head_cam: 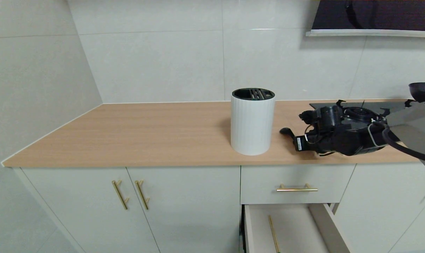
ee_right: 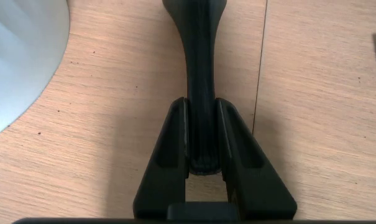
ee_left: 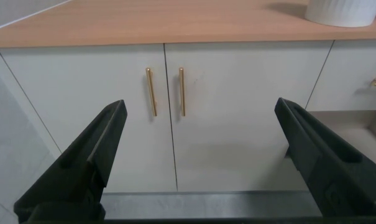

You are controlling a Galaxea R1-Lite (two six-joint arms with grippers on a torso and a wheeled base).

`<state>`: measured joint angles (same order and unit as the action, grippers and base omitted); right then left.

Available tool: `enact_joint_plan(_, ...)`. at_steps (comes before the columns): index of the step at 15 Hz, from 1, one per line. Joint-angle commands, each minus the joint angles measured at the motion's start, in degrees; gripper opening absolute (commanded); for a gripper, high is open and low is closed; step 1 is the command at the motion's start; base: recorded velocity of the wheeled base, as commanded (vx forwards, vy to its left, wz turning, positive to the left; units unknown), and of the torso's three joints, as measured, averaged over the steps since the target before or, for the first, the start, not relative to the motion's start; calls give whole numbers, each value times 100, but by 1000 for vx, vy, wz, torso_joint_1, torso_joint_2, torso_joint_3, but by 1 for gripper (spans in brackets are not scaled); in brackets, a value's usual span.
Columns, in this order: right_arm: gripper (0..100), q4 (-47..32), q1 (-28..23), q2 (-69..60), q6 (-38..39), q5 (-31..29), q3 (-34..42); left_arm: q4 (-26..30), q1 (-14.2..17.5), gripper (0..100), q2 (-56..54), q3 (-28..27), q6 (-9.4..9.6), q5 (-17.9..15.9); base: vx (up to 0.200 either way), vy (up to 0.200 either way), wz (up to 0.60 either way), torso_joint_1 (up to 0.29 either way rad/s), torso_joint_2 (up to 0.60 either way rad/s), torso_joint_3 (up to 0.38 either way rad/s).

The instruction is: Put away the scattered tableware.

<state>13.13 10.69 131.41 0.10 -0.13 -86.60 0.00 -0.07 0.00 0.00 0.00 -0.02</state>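
The utensil (head_cam: 286, 131) is a black piece lying low over the bench (head_cam: 145, 133), just right of the holder (head_cam: 252, 123). Its long axis runs left to right along the bench. The free end points left toward the holder; the other end sits in the right end effector (head_cam: 298, 140). Contact with the bench cannot be confirmed.

The right end effector (ee_right: 202, 106) is clamped on the utensil (ee_right: 200, 62), one finger on each side. The left end effector (ee_left: 200, 109) has its fingers wide apart, facing the doors (ee_left: 169, 124) below the bench.

The bench is wood-grain, set against a white tiled wall (head_cam: 163, 63). A hob (head_cam: 360, 112) and pan (head_cam: 423, 91) are at far right. A drawer (head_cam: 293, 225) below stands open.
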Motion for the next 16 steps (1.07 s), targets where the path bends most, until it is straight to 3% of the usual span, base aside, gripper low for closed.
enact_joint_plan(1,0,-39,3,-28,34,5,21,0,-1,100,9,0,0,2,0,0,0,0,0,0)
enact_joint_plan(3,0,-65,12,-213,166,-4,82,0,-1,100,9,0,0,2,0,0,0,0,0,0)
enact_joint_plan(6,0,-74,30,-1215,518,-57,856,0,-1,100,0,0,0,2,0,0,0,0,0,0)
enact_joint_plan(12,0,-153,56,-3860,755,57,3431,0,-1,100,9,0,0,2,0,0,0,0,0,0)
enact_joint_plan(16,0,-144,56,-4660,746,400,4371,0,-1,100,0,0,0,2,0,0,0,0,0,0)
